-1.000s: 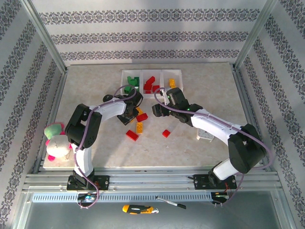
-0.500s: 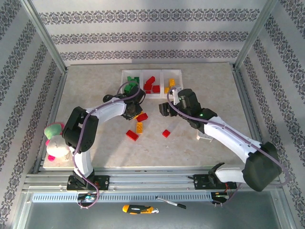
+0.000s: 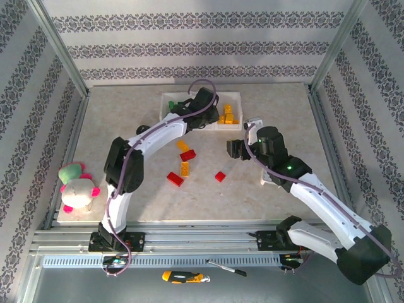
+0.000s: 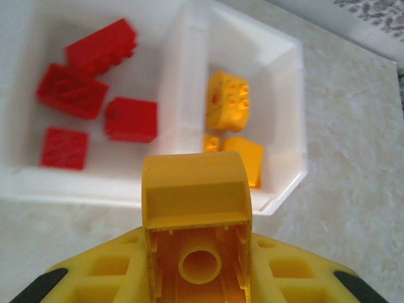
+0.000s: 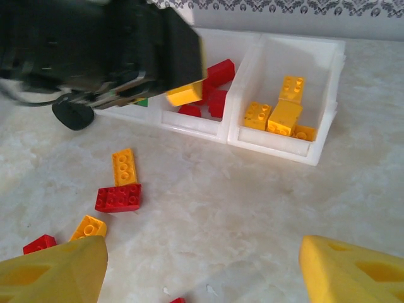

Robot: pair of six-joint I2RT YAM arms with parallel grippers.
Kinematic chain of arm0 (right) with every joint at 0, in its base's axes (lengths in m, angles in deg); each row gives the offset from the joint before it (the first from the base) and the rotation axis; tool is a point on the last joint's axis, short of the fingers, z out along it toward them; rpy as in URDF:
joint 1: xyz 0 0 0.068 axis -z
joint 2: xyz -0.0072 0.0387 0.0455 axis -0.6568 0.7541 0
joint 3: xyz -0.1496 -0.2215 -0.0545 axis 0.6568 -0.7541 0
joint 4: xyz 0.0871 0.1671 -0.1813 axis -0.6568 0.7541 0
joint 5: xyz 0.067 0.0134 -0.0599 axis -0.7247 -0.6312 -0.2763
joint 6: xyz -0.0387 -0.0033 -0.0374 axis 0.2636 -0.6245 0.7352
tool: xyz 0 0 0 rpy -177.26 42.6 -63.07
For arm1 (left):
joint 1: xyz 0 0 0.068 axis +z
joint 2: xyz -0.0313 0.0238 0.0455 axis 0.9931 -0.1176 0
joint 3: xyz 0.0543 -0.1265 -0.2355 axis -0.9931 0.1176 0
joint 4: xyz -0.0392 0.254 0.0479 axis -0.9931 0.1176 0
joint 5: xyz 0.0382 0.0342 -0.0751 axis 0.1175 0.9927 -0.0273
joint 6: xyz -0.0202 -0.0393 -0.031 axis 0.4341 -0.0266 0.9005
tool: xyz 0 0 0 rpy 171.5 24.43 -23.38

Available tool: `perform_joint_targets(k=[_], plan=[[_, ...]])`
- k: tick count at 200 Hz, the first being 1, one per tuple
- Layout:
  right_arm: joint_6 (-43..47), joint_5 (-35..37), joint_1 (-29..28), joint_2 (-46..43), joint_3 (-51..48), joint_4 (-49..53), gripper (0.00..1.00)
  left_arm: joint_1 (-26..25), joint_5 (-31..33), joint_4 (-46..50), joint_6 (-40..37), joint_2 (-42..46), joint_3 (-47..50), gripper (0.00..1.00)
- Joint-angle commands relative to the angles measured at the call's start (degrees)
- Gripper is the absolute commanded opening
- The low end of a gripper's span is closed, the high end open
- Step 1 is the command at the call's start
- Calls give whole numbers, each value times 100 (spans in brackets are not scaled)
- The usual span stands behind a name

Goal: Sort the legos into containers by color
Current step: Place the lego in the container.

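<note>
I am running the drop-off step for one piece. The left end effector [image 4: 197, 255] is clamping a yellow brick [image 4: 196, 189] by its sides, hollow underside towards the wrist camera, and is hanging over the near wall of the tray [image 4: 180, 95]. It is sitting roughly where the divider between the red compartment [image 4: 38, 38] and the yellow compartment [image 4: 281, 95] is meeting that wall. Four red bricks are lying in the red one and a few yellow ones in the other. From the right wrist camera the brick [image 5: 185, 95] is showing under the black wrist, in line with the red compartment, so I am judging it not yet centred over the right bin. The next move is calling for a short shift towards the yellow compartment, clear of the divider, and only then a release. The right end effector [image 3: 235, 149] is hovering with its fingers well apart and nothing between them, above the table [image 3: 126, 126] near the loose bricks [image 5: 118, 197], which I am counting as its next pickups.
</note>
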Motion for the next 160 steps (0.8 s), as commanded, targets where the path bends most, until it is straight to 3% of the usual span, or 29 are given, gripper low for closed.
perform_joint_targets(k=[1,49,128,160], plan=[[129,182,103,-204,-147,223,80,-66,-168,-561,-703,-459,-477,20],[121,125,174,-298,-218,307,80,-58,-56,-1061,-1692,-1486,-1698,20],[120,17,297,-271,-244,330,80,-14,542,-703,-2579,-2992,-3864,24],[106,1,324,-269,-227,342,80,28,603,-695,-2617,-3121,-4013,37]])
